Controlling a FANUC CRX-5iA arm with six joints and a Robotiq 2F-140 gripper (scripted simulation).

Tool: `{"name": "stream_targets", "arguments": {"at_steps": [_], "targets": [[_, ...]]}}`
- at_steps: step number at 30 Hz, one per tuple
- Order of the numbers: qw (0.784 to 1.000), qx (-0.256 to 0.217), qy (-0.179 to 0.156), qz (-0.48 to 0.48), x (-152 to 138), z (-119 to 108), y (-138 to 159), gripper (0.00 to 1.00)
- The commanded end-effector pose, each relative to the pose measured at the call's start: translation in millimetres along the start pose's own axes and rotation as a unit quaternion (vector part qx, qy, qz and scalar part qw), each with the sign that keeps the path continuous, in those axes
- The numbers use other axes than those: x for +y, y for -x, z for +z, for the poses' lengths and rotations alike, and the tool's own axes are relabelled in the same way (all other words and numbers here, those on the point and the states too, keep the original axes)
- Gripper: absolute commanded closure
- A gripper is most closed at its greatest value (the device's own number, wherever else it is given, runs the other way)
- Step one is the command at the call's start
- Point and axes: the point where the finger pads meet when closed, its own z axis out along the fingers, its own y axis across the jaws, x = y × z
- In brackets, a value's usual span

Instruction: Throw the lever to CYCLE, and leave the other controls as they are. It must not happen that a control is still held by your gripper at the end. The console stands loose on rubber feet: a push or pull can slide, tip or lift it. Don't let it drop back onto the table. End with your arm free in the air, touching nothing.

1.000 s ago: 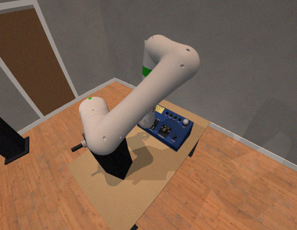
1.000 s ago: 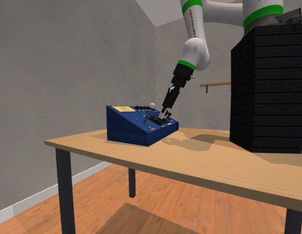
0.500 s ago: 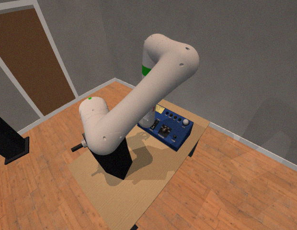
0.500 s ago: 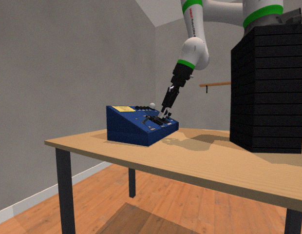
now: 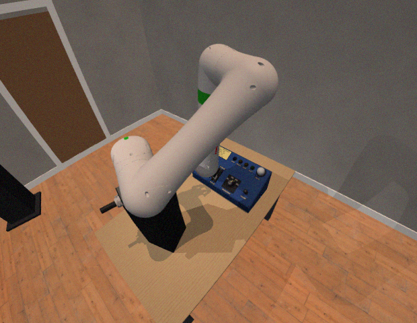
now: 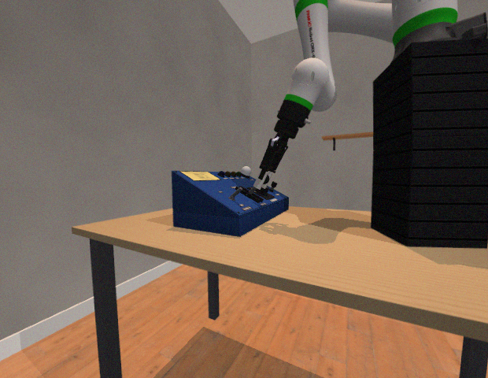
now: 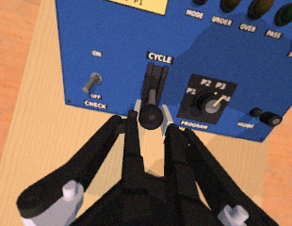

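The blue console point(image 6: 227, 201) stands on the wooden table; it also shows in the top view point(image 5: 236, 180). In the wrist view its lever has a black round knob point(image 7: 151, 116) at the near end of a dark slot point(image 7: 154, 87), far from the CYCLE label point(image 7: 159, 57). My gripper point(image 7: 150, 108) is shut on the knob, one finger pad on each side. In the exterior view the gripper point(image 6: 261, 181) reaches down at a slant onto the console's sloped face.
On the console sit a CHECK toggle point(image 7: 91, 83), a PROGRAM rotary selector point(image 7: 210, 101), a small MODE knob point(image 7: 269, 118), a row of dark buttons point(image 7: 240, 7) and a white ball knob point(image 6: 245, 168). The black robot pedestal point(image 6: 433, 142) stands to the right.
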Motion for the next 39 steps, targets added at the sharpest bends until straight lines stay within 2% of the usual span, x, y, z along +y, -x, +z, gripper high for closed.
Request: {"name": "stream_targets", "arguments": {"at_steps": [1, 39], "targets": [[1.000, 0.000, 0.000, 0.000, 0, -1, -3, 1.00], [1.000, 0.000, 0.000, 0.000, 0, -1, -46, 1.00]]}}
